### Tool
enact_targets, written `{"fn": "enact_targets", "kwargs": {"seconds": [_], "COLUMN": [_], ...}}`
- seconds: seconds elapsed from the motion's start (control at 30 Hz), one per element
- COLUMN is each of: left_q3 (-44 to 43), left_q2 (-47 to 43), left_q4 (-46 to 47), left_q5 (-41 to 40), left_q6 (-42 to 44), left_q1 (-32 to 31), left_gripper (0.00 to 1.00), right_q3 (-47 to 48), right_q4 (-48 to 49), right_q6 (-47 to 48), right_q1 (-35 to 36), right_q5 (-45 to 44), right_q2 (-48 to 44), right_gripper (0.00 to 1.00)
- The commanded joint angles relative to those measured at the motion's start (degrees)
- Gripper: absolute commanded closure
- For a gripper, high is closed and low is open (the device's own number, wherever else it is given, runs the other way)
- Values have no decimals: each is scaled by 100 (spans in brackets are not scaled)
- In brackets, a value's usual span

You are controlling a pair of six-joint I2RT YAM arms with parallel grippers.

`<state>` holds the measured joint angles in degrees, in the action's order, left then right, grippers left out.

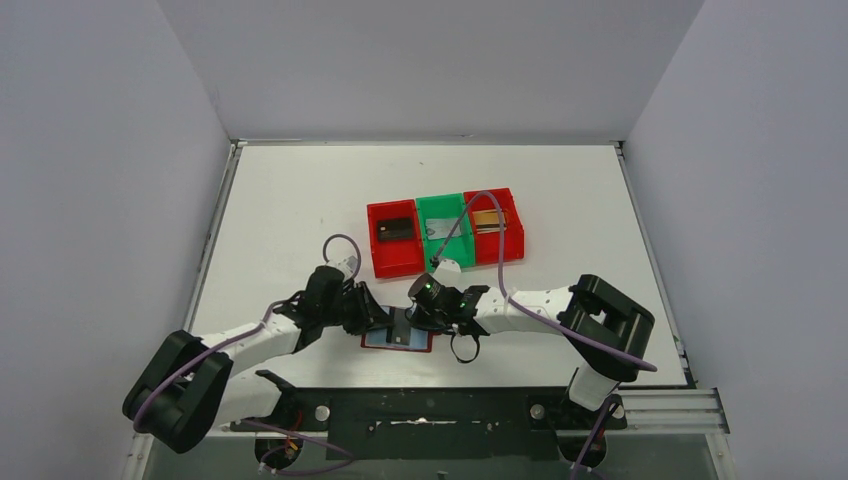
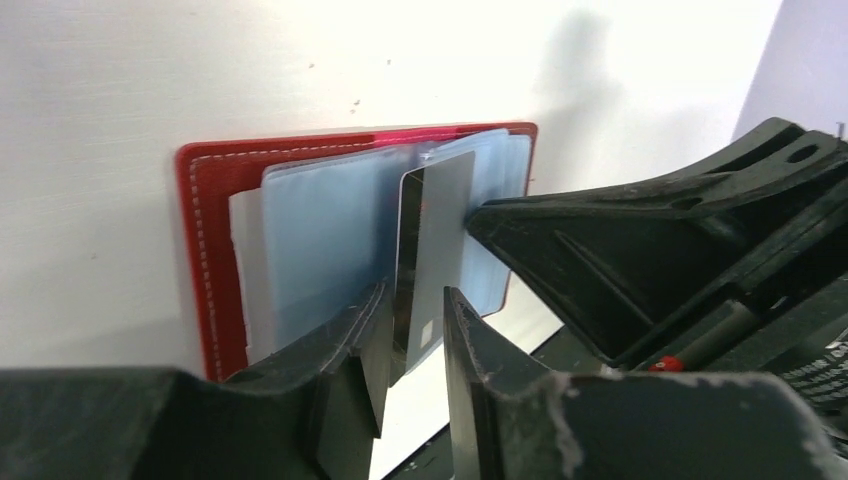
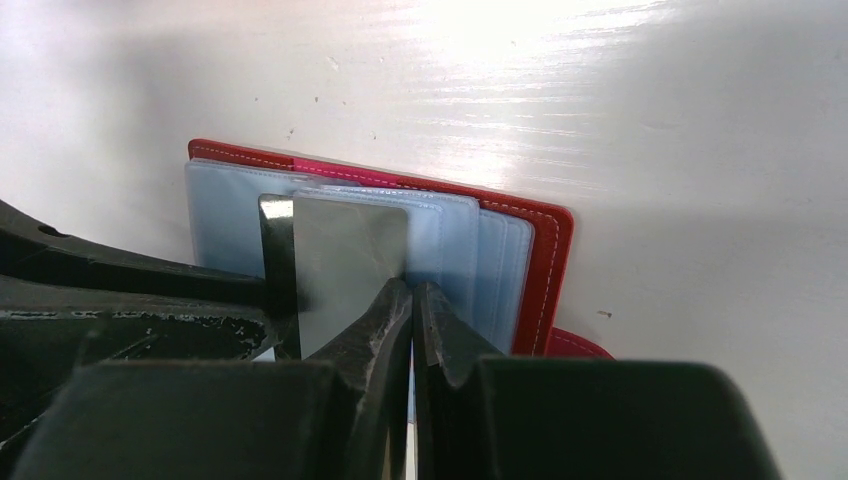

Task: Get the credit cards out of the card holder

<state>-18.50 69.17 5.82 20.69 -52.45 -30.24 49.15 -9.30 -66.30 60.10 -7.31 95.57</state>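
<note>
Found card holder (image 2: 195, 260) lying open and flat on the desk (image 1: 300, 200), directly between the two grippers, pale blue-grey sleeves (image 2: 320, 240) fanned upward. Noted one silvery-grey card (image 2: 435, 240) raised on edge out of the sleeves, straight ahead of the left gripper (image 2: 415, 300). Saw that gripper's jaws slightly parted, the card's lower end standing between them; could not judge pad contact. Saw right gripper (image 3: 412, 290) fully closed with nothing visibly pinched, tips meeting the card's edge on the side away from the left gripper.

Made out a small pale patch low on the card's face, in the left wrist view; too small to read. Picked up a snap tab (image 3: 575, 345) just right of the right gripper, in the right wrist view only.

From the top view alone: logged three bins beyond both grippers, namely left red bin (image 1: 372, 240) holding a dark card (image 1: 396, 230), green bin (image 1: 440, 205), right red bin (image 1: 512, 240) holding a gold card (image 1: 487, 217).
</note>
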Motion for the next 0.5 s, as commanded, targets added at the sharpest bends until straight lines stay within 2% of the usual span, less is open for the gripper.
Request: {"fn": "enact_targets", "kwargs": {"seconds": [0.0,0.17,0.37,0.47], "left_q3": [-5,22,123,177], "left_q2": [153,339,336,436], "left_q4": [847,896,575,710], "left_q5": [369,339,13,76], "left_q6": [-229,-306,-228,-213], "left_q1": [32,27,18,24], "left_gripper": [71,63,62,62], "right_q3": [-131,-236,-265,-272], "right_q4": [-725,-564,-525,-504], "right_q6": [141,137,120,118], "right_q1": [17,-34,-53,-58], "right_q5": [-220,-95,-43,-42], "right_q2": [172,142,162,154], "right_gripper": [99,99,99,99]}}
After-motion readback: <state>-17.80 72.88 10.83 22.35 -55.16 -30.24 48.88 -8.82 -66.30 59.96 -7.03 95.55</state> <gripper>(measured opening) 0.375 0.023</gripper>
